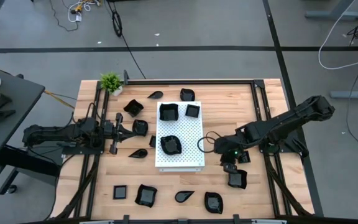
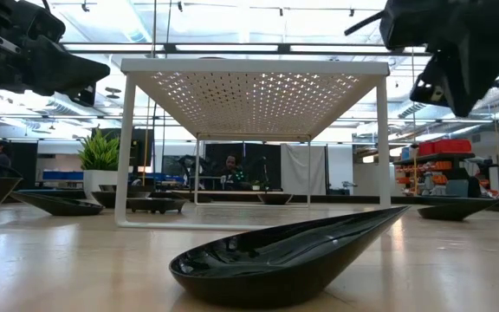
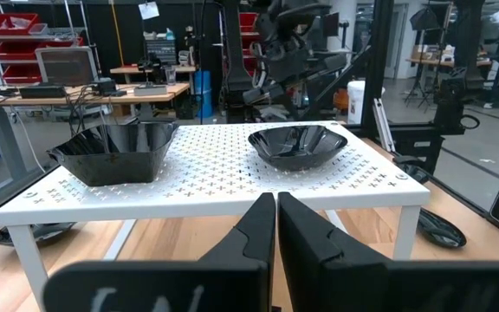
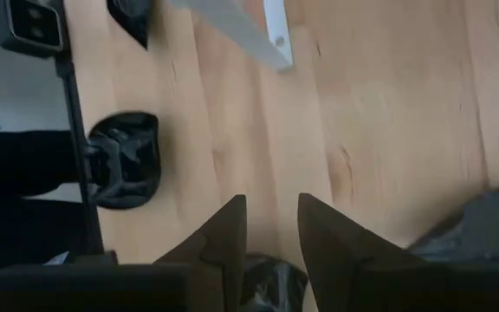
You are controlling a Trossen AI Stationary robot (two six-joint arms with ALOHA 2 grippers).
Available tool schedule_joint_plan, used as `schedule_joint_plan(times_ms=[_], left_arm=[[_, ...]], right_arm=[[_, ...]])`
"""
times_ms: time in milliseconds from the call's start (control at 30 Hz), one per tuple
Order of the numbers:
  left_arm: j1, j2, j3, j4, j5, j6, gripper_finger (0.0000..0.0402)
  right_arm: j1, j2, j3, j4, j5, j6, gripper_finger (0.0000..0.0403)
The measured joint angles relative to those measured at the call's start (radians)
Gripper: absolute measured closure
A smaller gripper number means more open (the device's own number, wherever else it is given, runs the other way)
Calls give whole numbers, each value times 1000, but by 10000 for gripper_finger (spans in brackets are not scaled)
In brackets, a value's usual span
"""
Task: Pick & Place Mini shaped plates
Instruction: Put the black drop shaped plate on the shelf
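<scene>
We take the white perforated board (image 1: 180, 144) in the middle of the tabletop (image 1: 266, 199) as our landmark. On the board we see three mini shaped plates (image 1: 171, 144): two at its far end and one wavy plate nearer its front end. Other black plates lie on the wood around the board, on its left side, behind it, and in a row in front of it. A small green plant (image 1: 111, 82) stands at the far left corner of the tabletop.

The left gripper (image 1: 135, 130) is just beside the left edge of the board, with its fingers (image 3: 251, 238) pressed together and holding nothing. The right gripper (image 1: 229, 168) hangs to the right of the board's front corner, just beside a plate (image 1: 237, 179); its fingers (image 4: 225, 230) are a little spread, with bare wood showing between them.
</scene>
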Motion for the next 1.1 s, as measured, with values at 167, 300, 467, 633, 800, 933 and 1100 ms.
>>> schedule_joint_plan(times_ms=[167, 300, 467, 633, 800, 933, 1100], left_arm=[[0, 0, 0, 0, 0, 0, 381], [0, 0, 0, 0, 0, 0, 381], [0, 0, 0, 0, 0, 0, 381], [0, 0, 0, 0, 0, 0, 381], [0, 0, 0, 0, 0, 0, 381], [0, 0, 0, 0, 0, 0, 381], [0, 0, 0, 0, 0, 0, 381]], right_arm=[[-4, 0, 0, 42, 0, 2, 293], [-5, -3, 0, 48, 0, 2, 293], [-15, -26, 32, -36, 0, 3, 293], [-45, -43, 109, -207, 8, -15, 293], [-119, -73, 137, -275, 8, -68, 293], [-183, -83, 137, -287, 8, -118, 293], [-234, -83, 137, -316, 9, -189, 293]])
